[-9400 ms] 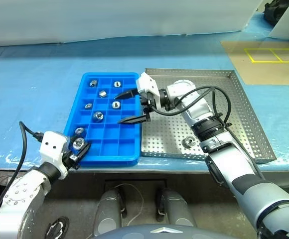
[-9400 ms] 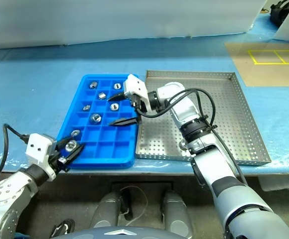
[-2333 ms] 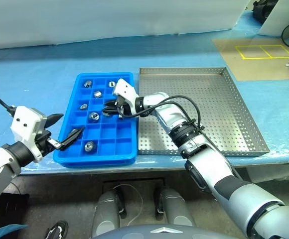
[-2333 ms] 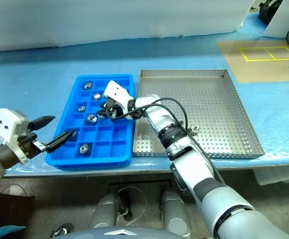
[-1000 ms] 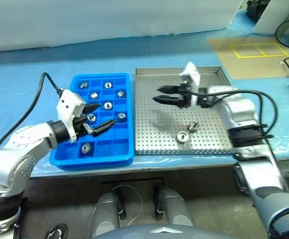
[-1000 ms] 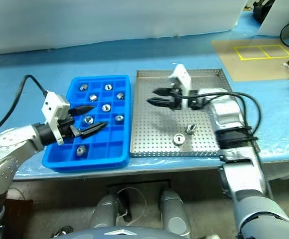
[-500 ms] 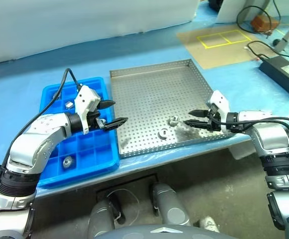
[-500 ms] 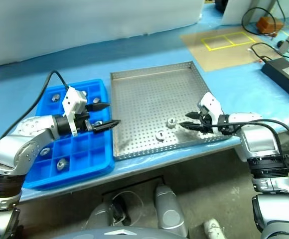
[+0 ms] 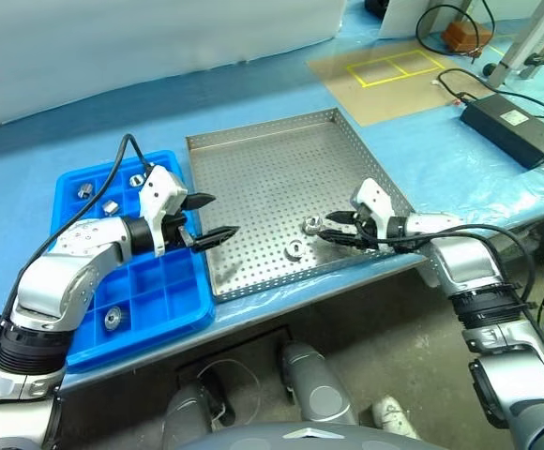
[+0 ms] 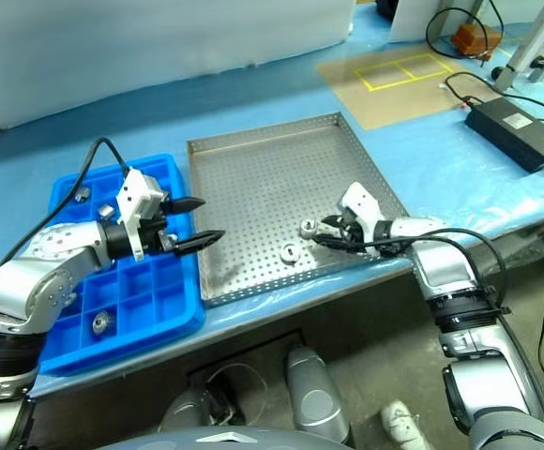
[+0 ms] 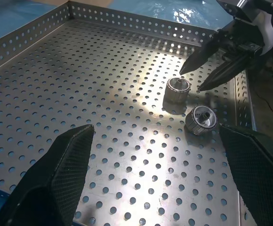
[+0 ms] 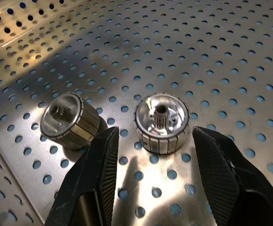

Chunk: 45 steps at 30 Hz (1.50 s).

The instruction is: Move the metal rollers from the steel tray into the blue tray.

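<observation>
The steel tray [image 9: 253, 133] lies in the middle of the blue-covered table, and two metal rollers [image 9: 311, 224] [image 9: 294, 248] rest near its front edge. My right gripper [image 9: 321, 228] is low over the tray, open, its fingertips [image 12: 109, 136] either side of the upright roller [image 12: 161, 123]. The second roller [image 12: 69, 121] lies tilted beside it. The blue tray [image 9: 75, 309] sits to the left with several rollers [image 9: 113, 319] in its compartments. My left gripper [image 9: 221, 216] hovers open and empty where the two trays meet.
A black power brick [image 9: 511, 122] with cables lies at the table's right end. A brown sheet with yellow lines [image 9: 385, 70] is at the back right. The table's front edge runs just before both trays.
The camera has swung to the right. My right gripper has come down and closed in on the rollers near the tray's front edge. The left gripper has moved and opened wider.
</observation>
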{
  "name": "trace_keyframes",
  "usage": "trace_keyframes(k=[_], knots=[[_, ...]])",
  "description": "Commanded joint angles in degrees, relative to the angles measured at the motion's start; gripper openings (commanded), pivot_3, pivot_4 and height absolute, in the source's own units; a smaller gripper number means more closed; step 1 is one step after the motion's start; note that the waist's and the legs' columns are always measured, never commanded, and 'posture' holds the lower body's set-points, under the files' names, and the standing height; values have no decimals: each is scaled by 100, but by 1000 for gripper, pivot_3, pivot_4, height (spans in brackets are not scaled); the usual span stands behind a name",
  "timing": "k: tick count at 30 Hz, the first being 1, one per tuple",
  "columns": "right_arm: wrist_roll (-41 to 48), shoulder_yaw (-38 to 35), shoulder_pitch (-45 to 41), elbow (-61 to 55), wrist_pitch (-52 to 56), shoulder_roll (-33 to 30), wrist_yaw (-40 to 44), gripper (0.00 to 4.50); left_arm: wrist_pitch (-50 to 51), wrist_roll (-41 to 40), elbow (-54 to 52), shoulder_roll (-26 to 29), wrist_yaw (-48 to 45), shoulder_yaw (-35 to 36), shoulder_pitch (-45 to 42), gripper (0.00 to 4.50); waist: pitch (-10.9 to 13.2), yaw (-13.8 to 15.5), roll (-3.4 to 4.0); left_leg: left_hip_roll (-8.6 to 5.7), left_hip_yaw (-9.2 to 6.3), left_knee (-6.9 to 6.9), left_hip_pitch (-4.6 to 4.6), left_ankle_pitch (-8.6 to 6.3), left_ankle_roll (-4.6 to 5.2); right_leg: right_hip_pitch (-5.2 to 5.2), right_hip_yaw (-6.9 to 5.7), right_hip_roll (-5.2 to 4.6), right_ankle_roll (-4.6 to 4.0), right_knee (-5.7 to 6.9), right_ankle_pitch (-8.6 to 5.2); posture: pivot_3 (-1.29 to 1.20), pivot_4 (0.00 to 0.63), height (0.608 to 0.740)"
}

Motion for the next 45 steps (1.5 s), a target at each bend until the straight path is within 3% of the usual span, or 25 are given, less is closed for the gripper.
trace_keyframes(k=[1, 12, 16, 26, 31, 38, 45], knots=[[-198, 102, -208, 219, -395, 102, -100, 2554, 32, -74, -254, 104, 24, 217, 67, 4500, 0, 2, 1, 0, 0, 0, 0, 0, 0, 0, -1, -1, -4, 0, 2, -706, 150, 740], [-663, 286, -371, 1086, -1035, 359, -372, 2554, 68, -83, -402, 116, 96, 276, 221, 4500, 0, 7, 0, 0, -4, 3, 1, 0, 1, 9, -12, -6, -23, 0, 13, -694, 150, 740], [-705, 280, -346, 1131, -1168, 409, -398, 1639, 72, -91, -397, 136, 93, 269, 213, 4500, 0, 4, 0, 1, -4, 4, 5, 0, 1, 13, -12, -6, -23, 1, 13, -695, 150, 740], [-346, 171, -621, 549, -765, 536, -95, 1629, 202, -259, -629, 507, -136, 496, 527, 4500, 1, 0, 1, 2, -4, 1, 7, 0, 0, 13, -12, -6, -24, 2, 14, -657, 150, 740], [25, 280, -1112, 179, -499, 993, 263, 1629, 251, -318, -875, 674, 63, 1010, 883, 4500, 1, 15, 2, 5, -4, 1, 8, 0, -1, 9, -12, -6, -26, 10, 15, -572, 150, 740], [-138, 813, -1599, 791, -969, 1649, 744, 1629, 461, -389, -1535, 566, 623, 1642, 1631, 4500, 1, 277, 2, 9, -15, 0, 7, 1, -3, 15, -20, -6, -31, 10, 17, -428, 150, 740], [-185, 1051, -1991, 1617, -1535, 2093, 1206, 1629, 773, -692, -2374, 307, 1274, 2609, 2557, 4500, 3, 834, 4, 15, -15, 0, 5, 4, -8, 10, -21, -7, -35, 18, 19, -283, 150, 740]])
